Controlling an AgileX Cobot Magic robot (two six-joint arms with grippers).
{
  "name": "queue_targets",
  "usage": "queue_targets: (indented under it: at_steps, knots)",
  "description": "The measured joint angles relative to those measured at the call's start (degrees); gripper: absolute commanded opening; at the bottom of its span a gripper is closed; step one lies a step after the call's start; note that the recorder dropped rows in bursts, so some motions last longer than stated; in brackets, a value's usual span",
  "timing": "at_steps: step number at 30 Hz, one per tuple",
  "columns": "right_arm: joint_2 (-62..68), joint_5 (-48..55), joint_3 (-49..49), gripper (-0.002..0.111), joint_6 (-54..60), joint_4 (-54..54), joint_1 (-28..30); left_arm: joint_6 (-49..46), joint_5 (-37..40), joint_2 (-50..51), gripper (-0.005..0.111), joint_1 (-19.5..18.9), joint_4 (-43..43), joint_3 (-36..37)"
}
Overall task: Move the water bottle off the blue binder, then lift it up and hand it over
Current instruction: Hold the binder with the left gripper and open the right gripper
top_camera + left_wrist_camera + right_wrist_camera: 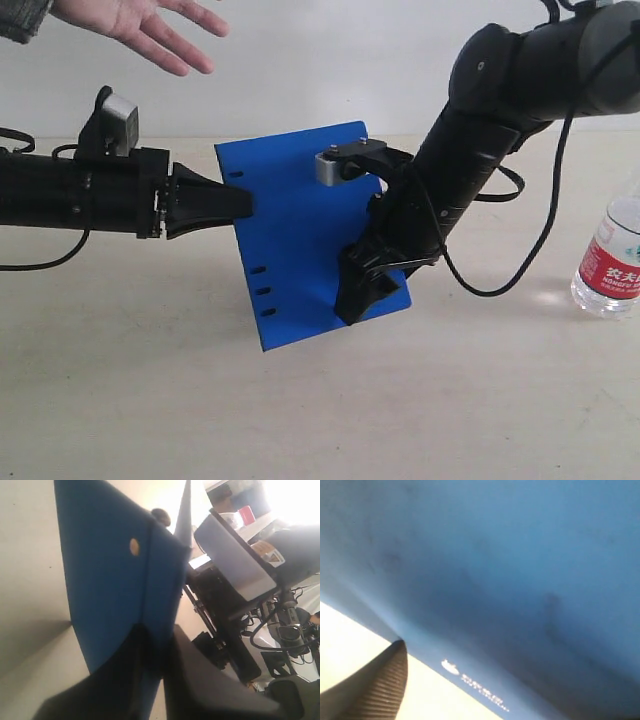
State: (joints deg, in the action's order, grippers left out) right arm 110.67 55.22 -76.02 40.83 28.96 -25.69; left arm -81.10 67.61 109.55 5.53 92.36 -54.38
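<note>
The blue binder [300,230] hangs tilted above the table, its face towards the exterior camera and its slots along the lower left edge. My left gripper [245,203] is shut on the binder's left edge; in the left wrist view the dark jaws [157,650] pinch the blue board [110,580]. My right gripper [365,290] is part open around the binder's lower right corner. In the right wrist view the binder [520,555] fills the frame, with its white logo beside one ribbed finger [390,680]. The water bottle [612,262] stands upright on the table at the far right, apart from both grippers.
A person's open hand [150,25] reaches in at the top left, above my left arm. The pale table [150,400] spreads beneath the binder. Black cables [490,290] loop from the right arm between the binder and the bottle.
</note>
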Motion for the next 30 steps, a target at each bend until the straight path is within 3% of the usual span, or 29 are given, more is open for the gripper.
queue_targets:
  at_steps: [2, 4, 6, 7, 8, 14, 16, 23, 30]
  knots:
    - [0.00, 0.00, 0.11, 0.066, 0.00, -0.40, 0.11, -0.40, -0.21, -0.27, 0.004, 0.84, 0.12, 0.00]
    - [0.00, 0.00, 0.11, 0.053, -0.20, -1.06, 0.30, -0.53, -0.36, -0.40, 0.004, 1.83, 0.32, 0.00]
    - [0.00, 0.23, 0.21, 0.032, -0.64, -2.19, 0.66, -0.95, -1.01, -0.51, 0.004, 2.76, 0.32, -0.22]
    - [0.00, 0.40, 0.21, 0.013, -0.74, -2.77, 0.91, -1.06, -1.57, -0.51, 0.004, 3.09, 0.48, -0.22]
    - [0.00, 0.69, 0.21, 0.002, -0.74, -3.24, 1.16, -1.05, -2.00, -0.51, 0.004, 3.48, 0.75, -0.33]
    - [0.00, 0.79, 0.30, 0.001, 0.33, -4.66, 1.73, -1.25, -4.39, -0.51, 0.005, 5.48, 1.88, -0.33]
    - [0.00, 1.51, 0.33, -0.001, 2.36, -4.80, 2.00, -1.25, -4.48, -0.26, 0.010, 6.22, 2.51, -0.33]
    - [0.10, 2.67, 0.67, 0.000, 9.43, -2.92, 2.77, -1.44, -6.79, 2.73, 0.052, 9.32, 3.81, -0.21]
    - [0.08, 6.88, 0.77, 0.000, 12.93, 1.44, 1.21, -3.32, -12.66, 4.17, 0.052, 10.01, 6.45, 0.09]
